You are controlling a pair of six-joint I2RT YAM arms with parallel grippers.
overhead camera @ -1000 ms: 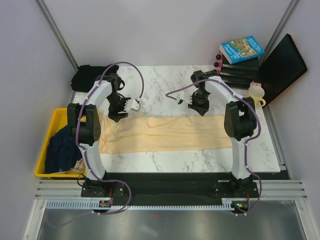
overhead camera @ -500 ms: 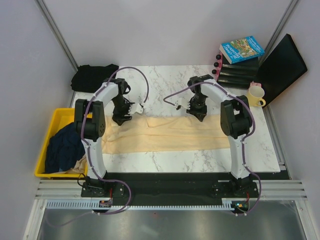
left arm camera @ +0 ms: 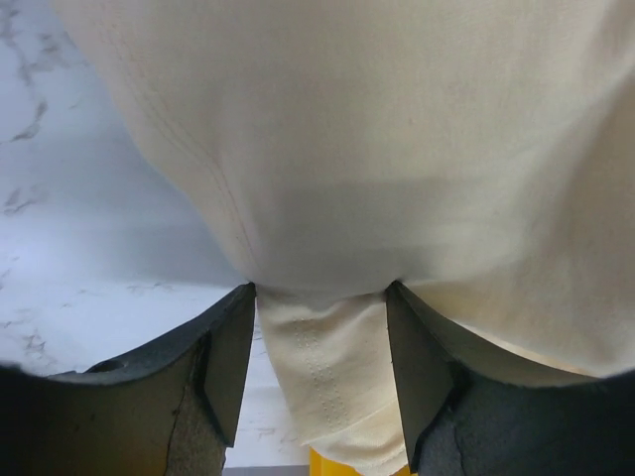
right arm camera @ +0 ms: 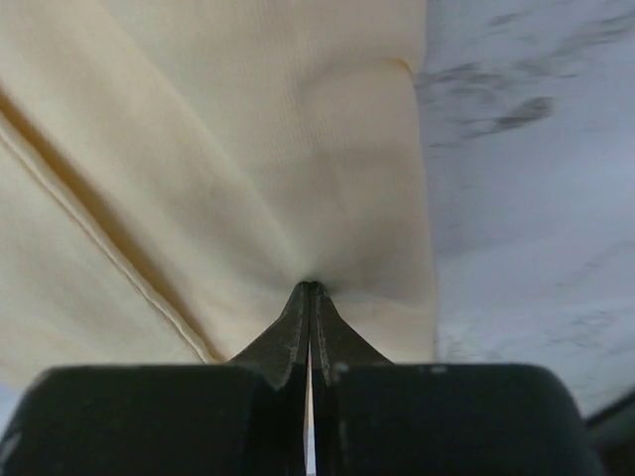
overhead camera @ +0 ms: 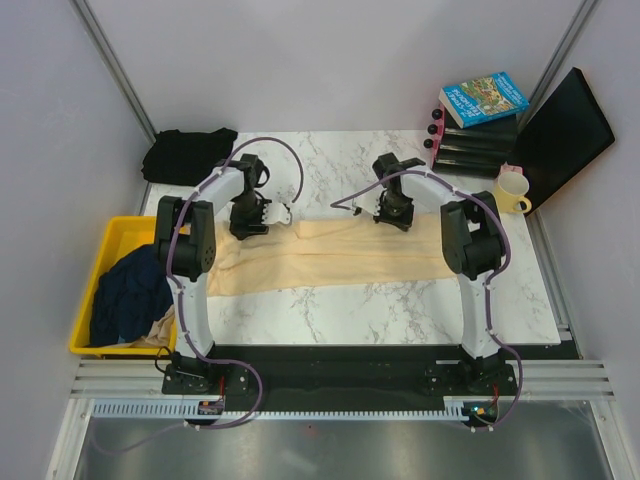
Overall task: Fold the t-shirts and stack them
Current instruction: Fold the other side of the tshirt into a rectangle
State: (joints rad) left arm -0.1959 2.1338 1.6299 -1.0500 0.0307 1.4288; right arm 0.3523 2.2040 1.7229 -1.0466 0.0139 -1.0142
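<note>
Toward the table's (overhead camera: 330, 165) far edge, left claw (left arm camera: 320, 297) and right claw (right arm camera: 310, 288) each pinch the cream shirt (overhead camera: 340, 258).

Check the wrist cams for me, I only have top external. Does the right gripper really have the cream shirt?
Observer: Yes. In the right wrist view the right gripper has its jaws closed on a pucker of the cream shirt.
Operator: Edge or mid-panel?
Observer: Close to an edge. Bare marble table starts just beside the pinch.
Operator: Left side?
Observer: The left gripper has its fingers apart, with a hemmed strip of the shirt filling the gap. Whether it is clamped, I cannot tell.
</note>
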